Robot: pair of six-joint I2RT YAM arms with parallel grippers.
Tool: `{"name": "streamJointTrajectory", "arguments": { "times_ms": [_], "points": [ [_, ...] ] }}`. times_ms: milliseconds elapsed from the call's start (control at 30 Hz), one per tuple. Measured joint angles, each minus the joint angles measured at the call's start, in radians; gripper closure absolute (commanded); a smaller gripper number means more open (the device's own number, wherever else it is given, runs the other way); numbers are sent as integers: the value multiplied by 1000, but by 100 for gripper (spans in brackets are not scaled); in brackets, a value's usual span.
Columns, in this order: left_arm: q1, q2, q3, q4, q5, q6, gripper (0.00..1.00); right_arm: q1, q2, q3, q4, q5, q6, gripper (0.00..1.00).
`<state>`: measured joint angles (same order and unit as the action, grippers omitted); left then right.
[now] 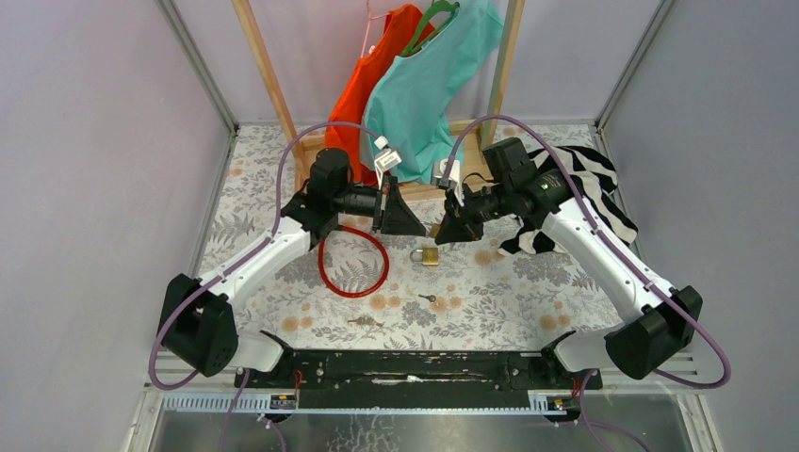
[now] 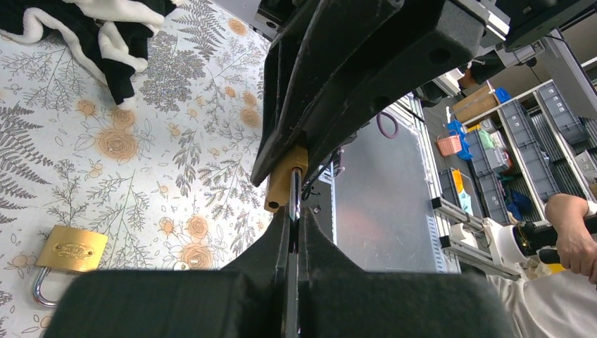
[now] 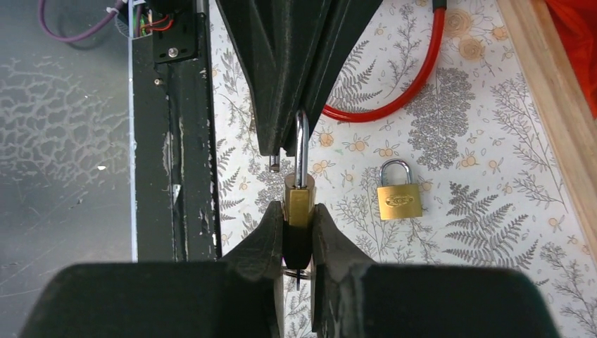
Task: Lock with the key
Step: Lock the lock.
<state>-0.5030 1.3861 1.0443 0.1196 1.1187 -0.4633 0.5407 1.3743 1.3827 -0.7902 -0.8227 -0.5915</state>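
Grey walls (image 1: 94, 141) close the tabletop (image 1: 509, 301) on the left and right, a wooden rack (image 1: 273, 85) with hung shirts (image 1: 429, 89) stands along the far edge, and the black base rail (image 1: 415, 367) runs along the near edge. A striped cloth (image 1: 594, 179) fills the far right corner. The near half is mostly open, with a red cable (image 1: 320, 264) looped left of centre and two small keys (image 1: 363, 321) (image 1: 427, 298) lying apart near the rail. Both arms reach in from their corners, elbows out, and meet nose to nose above the middle. The right claw (image 3: 299, 211) is pinched on the brass body of a padlock (image 3: 298, 204), held clear of the tabletop. The left claw (image 2: 293, 222) is closed narrow on its shackle (image 3: 301, 141). A second padlock (image 3: 399, 201) lies flat just beside and below them.
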Motion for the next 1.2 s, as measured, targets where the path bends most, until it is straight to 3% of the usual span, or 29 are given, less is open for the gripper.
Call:
{"name": "streamJointTrajectory", "arguments": {
  "times_ms": [600, 1200],
  "points": [
    [0, -25, 0, -51, 22, 146, 100, -20, 32, -7, -13, -146, 57, 100],
    [-9, -22, 0, -60, 26, 171, 100, -21, 36, -19, 16, -148, 152, 100]
  ]
}}
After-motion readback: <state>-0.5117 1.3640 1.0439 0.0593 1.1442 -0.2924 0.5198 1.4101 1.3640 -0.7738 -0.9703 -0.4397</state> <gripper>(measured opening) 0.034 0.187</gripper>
